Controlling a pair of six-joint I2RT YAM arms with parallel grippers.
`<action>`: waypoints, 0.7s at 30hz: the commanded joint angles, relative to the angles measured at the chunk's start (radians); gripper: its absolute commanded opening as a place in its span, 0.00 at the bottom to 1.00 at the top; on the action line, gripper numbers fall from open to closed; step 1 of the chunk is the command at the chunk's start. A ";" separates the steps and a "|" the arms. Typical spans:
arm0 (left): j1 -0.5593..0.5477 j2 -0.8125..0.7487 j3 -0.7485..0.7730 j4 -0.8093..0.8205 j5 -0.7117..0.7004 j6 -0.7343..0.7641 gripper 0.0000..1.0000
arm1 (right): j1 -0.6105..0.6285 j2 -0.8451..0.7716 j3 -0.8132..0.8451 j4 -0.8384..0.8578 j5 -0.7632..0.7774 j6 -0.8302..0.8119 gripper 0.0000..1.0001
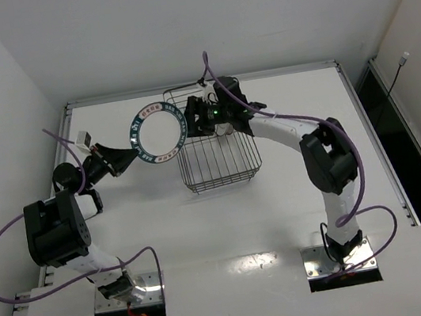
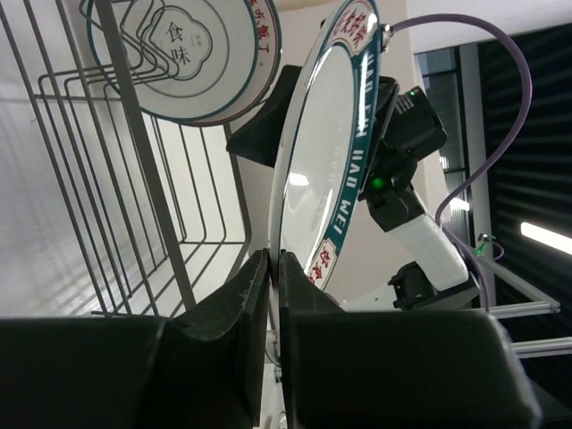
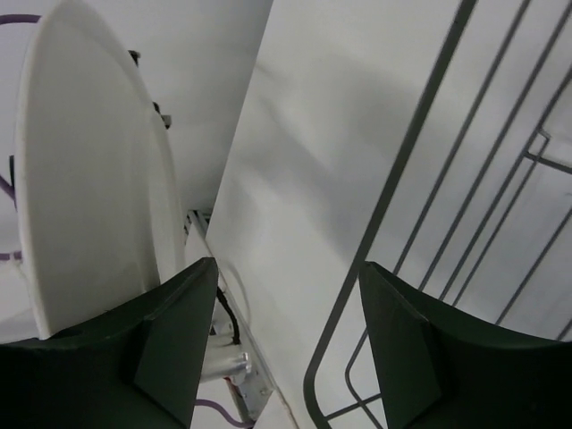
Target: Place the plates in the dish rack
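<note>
Teal-rimmed plate (image 1: 157,133) is held flat at the dish rack's (image 1: 219,159) 9 o'clock side. Its rim is pinched in my left gripper (image 2: 273,264), jaws closed down to plate thickness. Right gripper (image 3: 288,268) sits part open, holding nothing, close by the rack wire. Grey-marked plate (image 2: 179,54) shows behind the wires. I'd back the R one off first, turn the plate vertical, carry it toward 3 o'clock over the rim, lower into a free slot, then release.

Glossy glazed plate (image 2: 317,170) beside dark metal-wire dish rack (image 1: 219,161).
</note>
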 commanded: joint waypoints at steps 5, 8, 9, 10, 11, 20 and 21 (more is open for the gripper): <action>-0.008 -0.033 0.000 0.234 0.011 0.090 0.05 | -0.030 -0.189 -0.101 0.083 0.101 0.010 0.59; -0.008 -0.033 0.010 0.220 0.011 0.099 0.05 | -0.039 -0.246 -0.152 0.107 0.157 0.010 0.59; -0.008 -0.033 0.010 0.220 0.011 0.099 0.05 | -0.039 -0.257 -0.164 0.117 0.180 0.010 0.59; -0.008 -0.033 0.010 0.220 0.011 0.099 0.05 | -0.039 -0.257 -0.174 0.117 0.180 0.010 0.59; -0.008 -0.033 0.010 0.211 0.011 0.099 0.07 | -0.039 -0.257 -0.174 0.117 0.180 0.010 0.59; -0.008 -0.033 0.010 0.200 0.011 0.117 0.07 | -0.039 -0.234 -0.171 0.158 0.151 0.020 0.58; -0.008 -0.033 0.010 0.200 0.011 0.117 0.07 | -0.039 -0.234 -0.180 0.158 0.151 0.020 0.58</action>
